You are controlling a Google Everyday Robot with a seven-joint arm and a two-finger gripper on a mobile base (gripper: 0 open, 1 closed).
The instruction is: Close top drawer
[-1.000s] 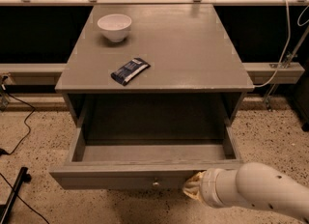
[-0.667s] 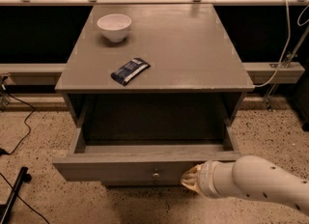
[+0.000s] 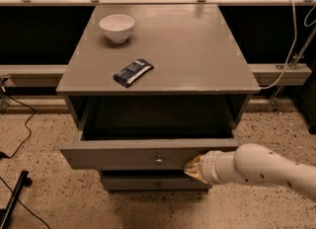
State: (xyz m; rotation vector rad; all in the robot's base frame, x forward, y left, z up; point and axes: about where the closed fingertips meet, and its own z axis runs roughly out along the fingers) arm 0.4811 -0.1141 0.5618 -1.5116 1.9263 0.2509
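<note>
At far left, at 9 o'clock of the scene, thin black cables (image 3: 19, 124) trailing over speckled terrazzo floor (image 3: 44, 183). At 7 o'clock, one black bar-shaped stand foot (image 3: 12, 203).

Next rightward, the grey-painted wooden cabinet, with its flat square worktop (image 3: 197, 50) bearing two things. At 10 o'clock from the worktop's centre, a small round white ceramic bowl (image 3: 117, 27), upright. At 8 o'clock from that centre, a dark blue oblong wrapped snack bar (image 3: 133, 72), lying flat and askew, well apart from the bowl.

Under the worktop, the wide, shallow grey wooden top drawer (image 3: 108, 155), pulled partly out toward the camera, dark interior exposed, flat front panel standing proud of the cabinet. At the panel's centre, one small round brass knob (image 3: 159, 161). Directly beneath, at 6 o'clock of the knob, a second similar grey drawer front (image 3: 148, 182), set further back.

At 3 o'clock of the knob and slightly lower, the tan-tipped end effector (image 3: 195, 168), at the front panel's right part near its lower edge, seemingly touching the panel, clear of the knob. Pressed together. Thus the drawer front at 9 o'clock of the end effector.

Behind it, a smooth white rounded robot arm (image 3: 261, 171) running off toward 4 o'clock.

At far right, at 2 o'clock of the scene, a white cable (image 3: 292, 40) hanging down.
</note>
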